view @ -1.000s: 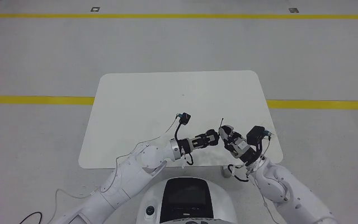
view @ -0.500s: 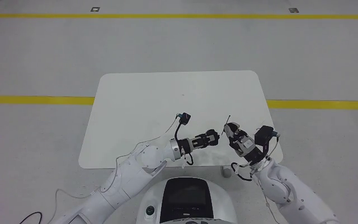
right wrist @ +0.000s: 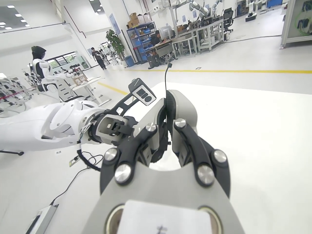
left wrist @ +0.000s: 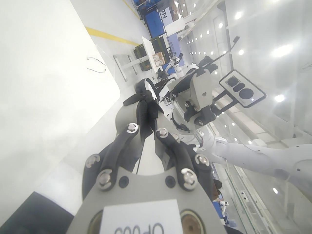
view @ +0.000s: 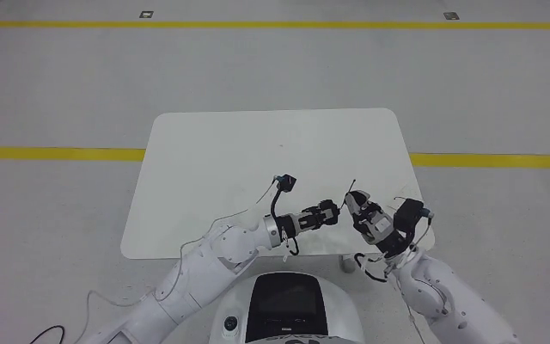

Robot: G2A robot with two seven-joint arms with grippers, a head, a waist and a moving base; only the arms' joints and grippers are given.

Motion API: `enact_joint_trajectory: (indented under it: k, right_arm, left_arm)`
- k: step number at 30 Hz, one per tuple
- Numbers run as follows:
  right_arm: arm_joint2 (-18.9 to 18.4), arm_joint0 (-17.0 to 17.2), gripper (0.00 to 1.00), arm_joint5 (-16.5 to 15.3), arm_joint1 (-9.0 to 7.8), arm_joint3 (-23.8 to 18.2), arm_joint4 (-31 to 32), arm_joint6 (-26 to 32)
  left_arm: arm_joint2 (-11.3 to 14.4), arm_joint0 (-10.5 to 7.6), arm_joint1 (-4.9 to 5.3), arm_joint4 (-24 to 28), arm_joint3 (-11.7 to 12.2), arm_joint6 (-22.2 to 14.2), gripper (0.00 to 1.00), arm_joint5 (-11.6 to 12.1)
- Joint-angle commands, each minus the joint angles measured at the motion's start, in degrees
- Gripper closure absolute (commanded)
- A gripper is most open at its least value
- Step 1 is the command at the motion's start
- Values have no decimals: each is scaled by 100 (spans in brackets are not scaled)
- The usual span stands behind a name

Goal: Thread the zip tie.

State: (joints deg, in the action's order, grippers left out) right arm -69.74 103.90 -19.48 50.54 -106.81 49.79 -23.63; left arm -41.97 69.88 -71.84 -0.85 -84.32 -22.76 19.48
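Over table [view: 258, 155] near front edge, right gripper [view: 351, 203] clamps zip tie [right wrist: 166, 81] (left gripper [view: 333, 209] closed).

Table [view: 258, 155] is recorded as plain white, unpatterned. Floor [view: 258, 77] is noted as light grey, crossed by two yellow lines [view: 258, 24], one far and one level with the table's middle. Zip tie [right wrist: 166, 81] is seen as black throughout. On the right gripper [right wrist: 167, 98], pale grey fingers, black links and silver bolt heads are observed; the same colouring is logged for the left gripper [left wrist: 145, 101].
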Motion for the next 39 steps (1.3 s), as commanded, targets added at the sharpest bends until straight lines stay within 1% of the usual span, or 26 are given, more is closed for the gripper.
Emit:
enact_joint_trajectory:
  k: [1, 4, 8, 13, 16, 39]
  right_arm:
    - [12, 68, 100, 0, -29, 107, 105, -313]
    - [20, 132, 100, 0, -73, 242, 191, -701]
    - [43, 156, 100, 0, -136, 332, 260, -1023]
    - [112, 112, 100, 0, -211, 389, 315, -1181]
    - [212, 39, 100, 0, -246, 408, 256, -1189]
    - [212, 39, 100, 0, -246, 408, 256, -1189]
  left_arm:
    - [33, 26, 7, -265, -52, 208, 100, 0]
    - [102, 26, 31, -541, -99, 394, 100, 0]
    - [198, 0, 77, -716, -125, 622, 100, 0]
    - [390, -102, 135, -818, -45, 847, 100, 0]
    - [549, -194, 174, -773, -42, 851, 100, 0]
    - [549, -194, 174, -773, -42, 851, 100, 0]
